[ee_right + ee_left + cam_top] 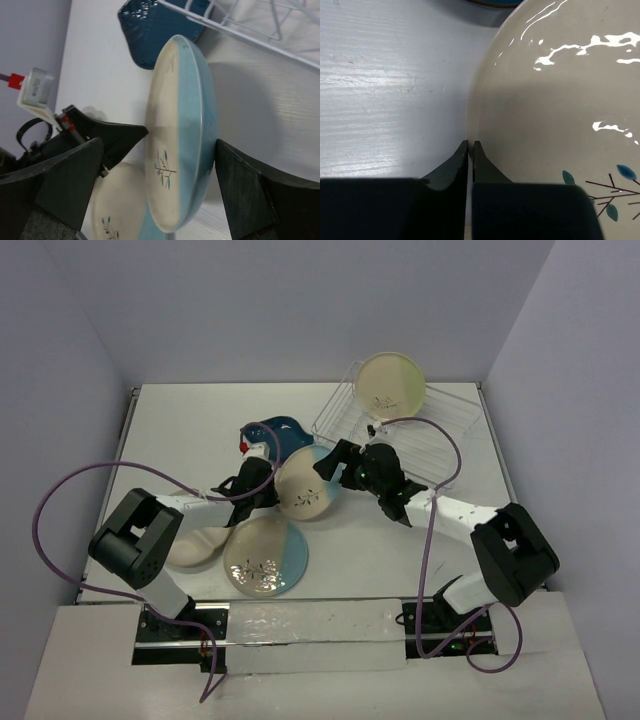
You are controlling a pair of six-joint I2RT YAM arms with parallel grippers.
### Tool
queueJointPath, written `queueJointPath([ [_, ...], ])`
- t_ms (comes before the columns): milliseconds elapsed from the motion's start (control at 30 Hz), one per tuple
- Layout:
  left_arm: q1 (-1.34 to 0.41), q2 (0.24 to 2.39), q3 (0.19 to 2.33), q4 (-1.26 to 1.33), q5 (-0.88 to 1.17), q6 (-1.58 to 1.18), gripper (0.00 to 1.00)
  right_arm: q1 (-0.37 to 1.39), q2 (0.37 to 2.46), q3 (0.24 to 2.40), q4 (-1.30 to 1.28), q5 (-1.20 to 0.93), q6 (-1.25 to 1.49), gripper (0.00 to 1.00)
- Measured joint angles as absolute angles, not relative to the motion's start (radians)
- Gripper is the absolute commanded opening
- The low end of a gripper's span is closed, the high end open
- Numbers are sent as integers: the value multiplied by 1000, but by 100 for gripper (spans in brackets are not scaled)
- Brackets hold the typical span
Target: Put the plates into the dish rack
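A cream and pale blue plate (305, 490) with a sprig motif stands tilted on edge at mid-table. My left gripper (268, 480) is shut on its left rim; the left wrist view shows the fingers (470, 144) pinching the edge of the plate (560, 100). My right gripper (335, 465) is open and straddles the same plate (180, 125), with its right finger (240, 190) at the blue side and its left finger apart. The white wire dish rack (440, 430) at the back right holds an upright cream and pale green plate (390, 382).
A second blue and cream plate (265, 555) lies flat near the front. A cream divided plate (195, 545) lies under the left arm. A dark blue leaf-shaped dish (285, 435) sits behind the held plate, next to the rack's left corner (250, 30).
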State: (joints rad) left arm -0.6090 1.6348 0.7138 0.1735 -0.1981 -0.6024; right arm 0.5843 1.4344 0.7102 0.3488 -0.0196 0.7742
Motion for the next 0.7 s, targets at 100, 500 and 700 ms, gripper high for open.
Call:
queueJointPath([
  [100, -609, 1635, 712, 179, -177, -609, 0, 588, 1460, 710, 388, -68, 798, 92],
  [500, -614, 1630, 699, 198, -124, -625, 0, 611, 1538, 731, 363, -100, 824, 12],
  [700, -628, 1584, 693, 174, -95, -632, 47, 627, 1518, 757, 285, -32, 759, 0],
])
